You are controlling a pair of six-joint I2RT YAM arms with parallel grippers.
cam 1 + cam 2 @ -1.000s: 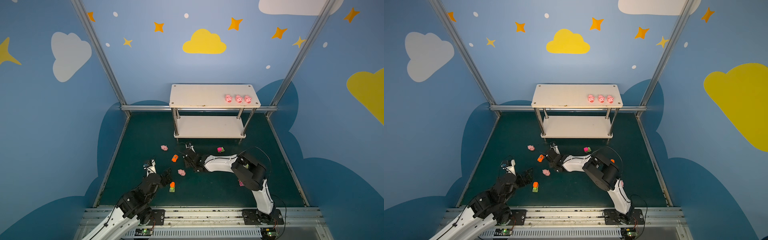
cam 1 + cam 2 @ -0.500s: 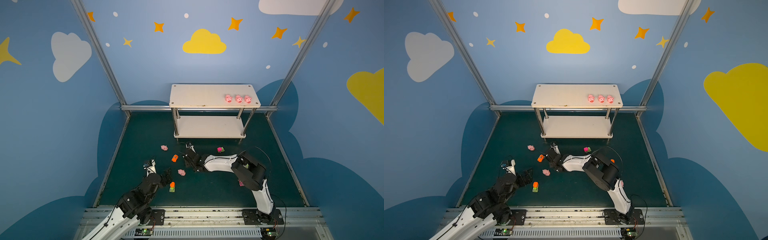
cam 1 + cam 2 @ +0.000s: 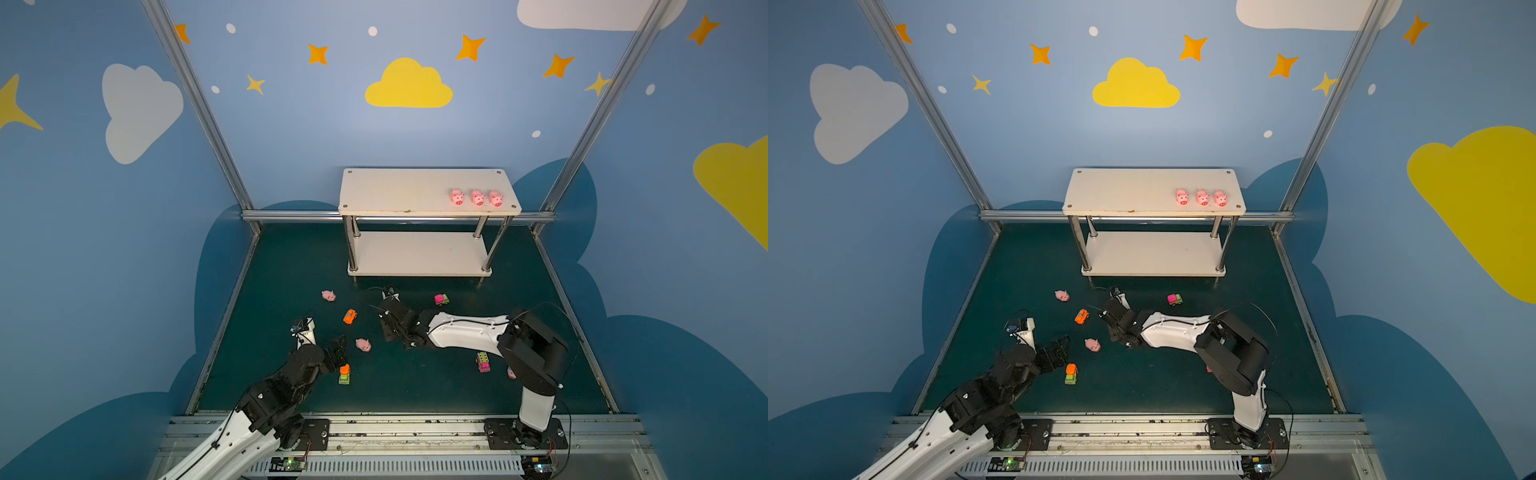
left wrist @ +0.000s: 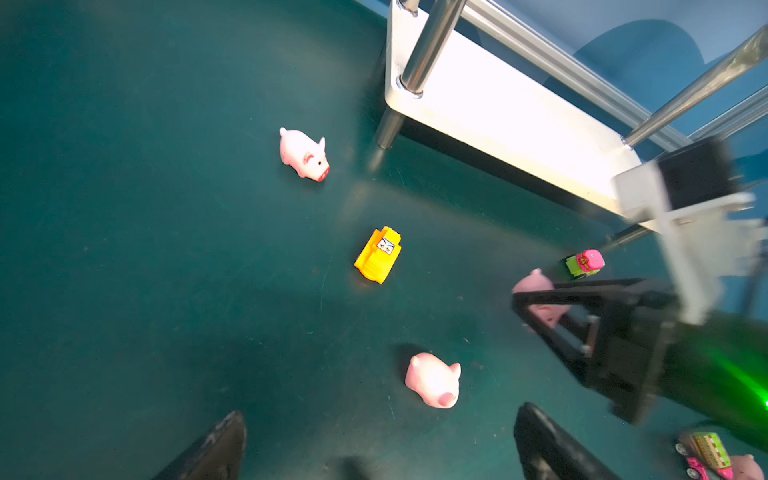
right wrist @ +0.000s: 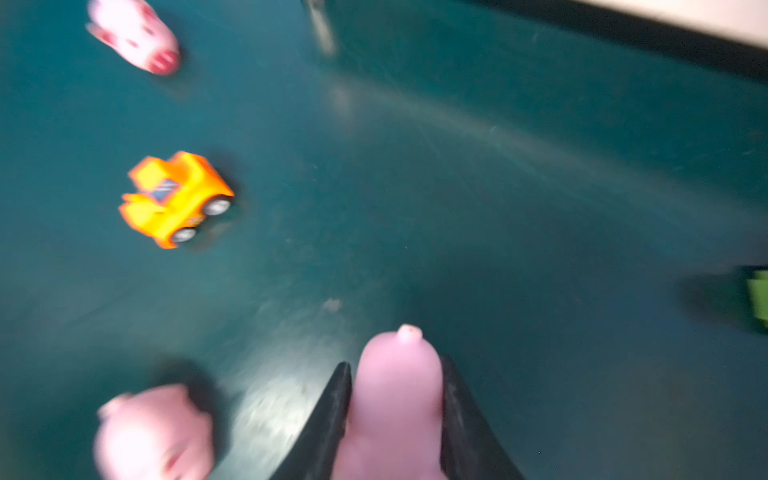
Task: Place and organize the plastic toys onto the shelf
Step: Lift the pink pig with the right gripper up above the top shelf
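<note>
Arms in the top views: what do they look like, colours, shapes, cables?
Both match: left arm and right arm have white shell links between bulky black joints, on black base plates. Thin black cables loop beside them. The left end effector and right end effector have black tapered fingers.

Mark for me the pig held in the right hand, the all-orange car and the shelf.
held pig (image 5: 395, 390), right wrist view, on its pink body.
all-orange car (image 3: 350, 316), in a top view, on the middle of its body.
shelf (image 3: 399, 189), in a top view, on its bare top board.
</note>
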